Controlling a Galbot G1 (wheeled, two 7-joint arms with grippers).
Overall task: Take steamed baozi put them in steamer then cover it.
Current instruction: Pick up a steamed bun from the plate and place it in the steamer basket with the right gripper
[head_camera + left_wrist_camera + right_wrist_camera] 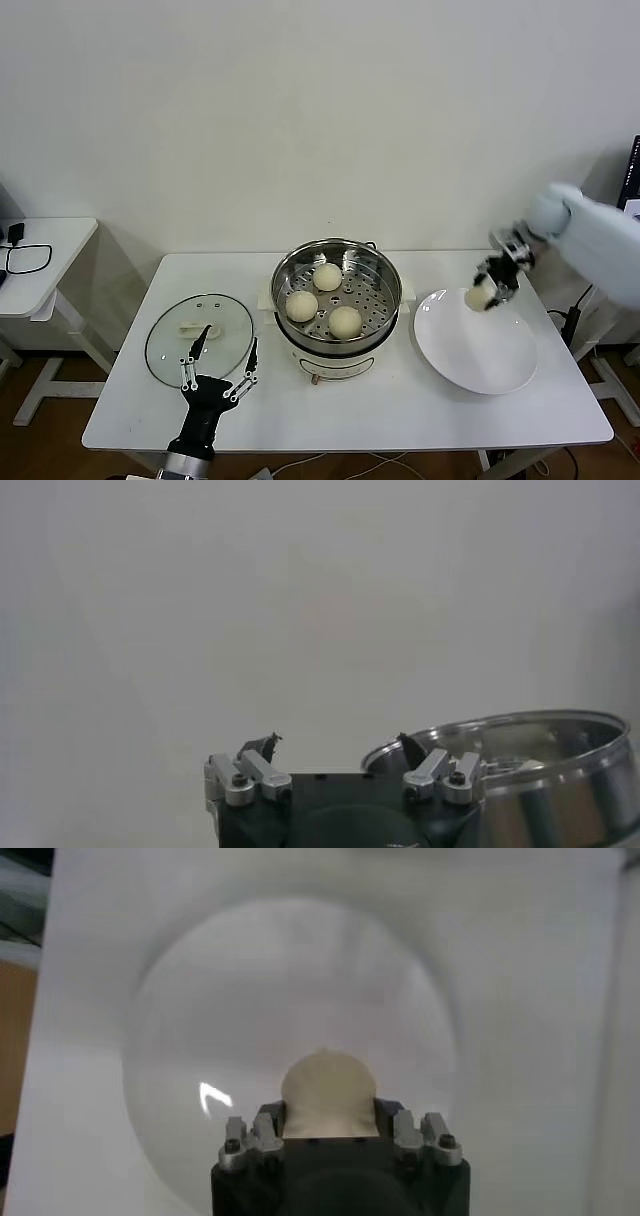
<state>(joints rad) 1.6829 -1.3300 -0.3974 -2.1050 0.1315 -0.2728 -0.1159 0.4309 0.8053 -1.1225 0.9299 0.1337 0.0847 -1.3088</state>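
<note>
- Head view: you see a white table [400, 420] with the steamer [300, 262] at frame centre, its steel basket uncovered and holding three steamed baozi [327, 276].
- At middle right of the frame, the right gripper [488, 290] hangs above the upper edge of the white plate [490, 360], its fingers clamped on a fourth bun [480, 297].
- The right wrist view confirms the grip: the bun [329, 1093] sits between the closed-in fingers, with the plate [200, 1028] spread out beneath and no other bun visible on it.
- The relation that matters: the steamer lies to the frame's left of the held bun, with only the plate's edge and a little bare table between them, so your right arm is the nearer one.
- The free spot in the basket appears to be its right side, the part facing the gripper.
- At lower left of the frame, the left gripper [218, 372] waits with its fingers spread apart, near the lower edge of the glass lid [175, 330], which lies flat on the table left of the steamer.
</note>
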